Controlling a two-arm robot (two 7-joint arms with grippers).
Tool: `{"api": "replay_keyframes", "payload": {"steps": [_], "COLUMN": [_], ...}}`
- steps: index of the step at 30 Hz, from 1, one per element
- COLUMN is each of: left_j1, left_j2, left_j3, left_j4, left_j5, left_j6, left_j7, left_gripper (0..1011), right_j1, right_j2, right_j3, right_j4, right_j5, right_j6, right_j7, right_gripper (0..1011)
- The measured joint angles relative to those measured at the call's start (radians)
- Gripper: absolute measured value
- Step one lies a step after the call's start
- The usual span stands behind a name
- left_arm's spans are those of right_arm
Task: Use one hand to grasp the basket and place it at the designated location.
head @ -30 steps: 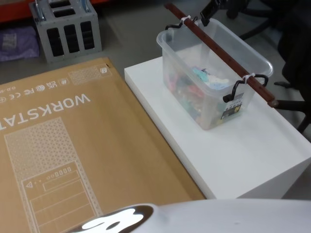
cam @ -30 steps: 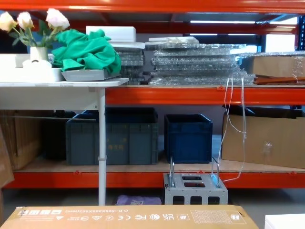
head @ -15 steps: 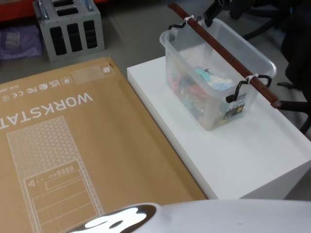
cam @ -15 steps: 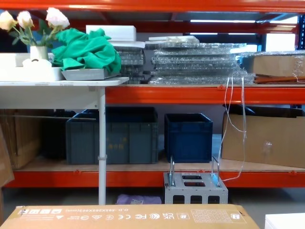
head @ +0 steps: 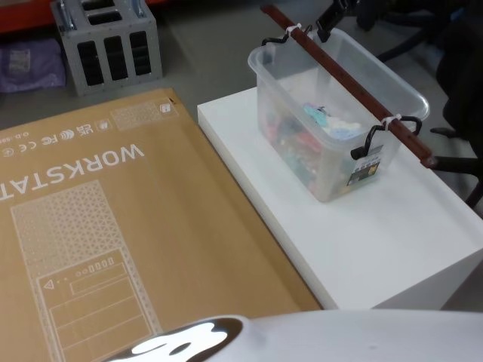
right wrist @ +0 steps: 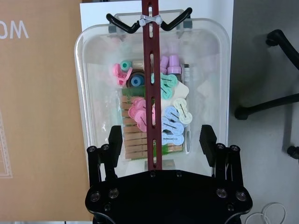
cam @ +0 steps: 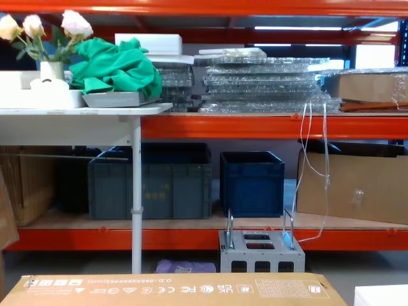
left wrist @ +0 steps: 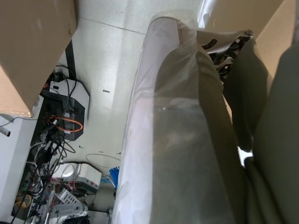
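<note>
Looking down from the head view, the basket (head: pixel 332 113) sits on a white platform (head: pixel 392 234) beside a brown carton (head: pixel 113 226), the right gripper (head: pixel 332 13) hovering over its far end; from the right wrist view, the jaws stand spread either side of the reddish bar handle (right wrist: pixel 150 84), touching nothing, clips (right wrist: pixel 159 116) heaped inside the basket (right wrist: pixel 88 84).

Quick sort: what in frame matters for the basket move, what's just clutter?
Job:
- translucent milky-white plastic basket with reddish-brown bar handle, on the white platform
- right tool, open, fingers either side of the handle

Clutter:
- brown cardboard box printed WORKSTATION
- grey metal slotted block
- dark blue plastic crates
- green cloth
- flowers in a vase
</note>
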Motion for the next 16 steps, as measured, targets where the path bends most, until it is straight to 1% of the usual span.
{"api": "replay_keyframes", "payload": {"steps": [16], "left_j1": [0.0], "left_j2": [0.0], "left_j3": [0.0], "left_j4": [0.0], "left_j5": [0.0], "left_j6": [0.0], "left_j7": [0.0], "left_gripper": [0], "right_j1": [0.0], "right_j2": [0.0], "right_j3": [0.0], "right_j4": [0.0], "right_j5": [0.0], "right_j6": [0.0], "right_j7": [-0.001], "right_gripper": [1000]}}
